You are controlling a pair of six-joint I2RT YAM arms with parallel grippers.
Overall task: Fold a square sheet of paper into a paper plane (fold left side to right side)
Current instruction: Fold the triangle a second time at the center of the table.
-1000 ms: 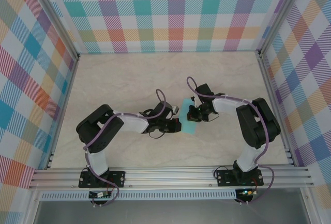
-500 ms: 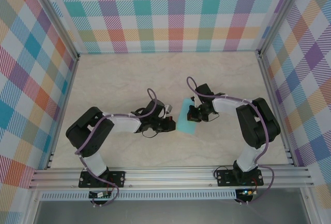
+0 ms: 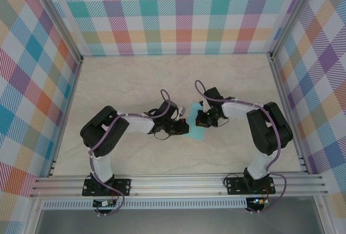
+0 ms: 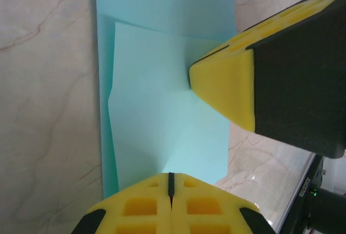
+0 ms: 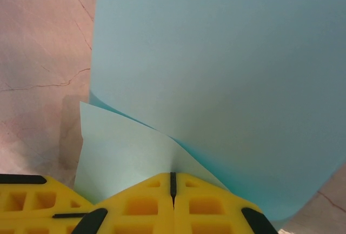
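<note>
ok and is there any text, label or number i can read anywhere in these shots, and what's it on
None can be read.
The paper plane: plain turquoise, no print.
The left gripper and right gripper: unmarked yellow pads.
The black housing at the lower right of the left wrist view: possibly tiny white print, too blurred to read.
The checked walls: pattern only.

White-black arms (image 3: 135, 125), seemingly purple cables (image 3: 199, 86)
</note>
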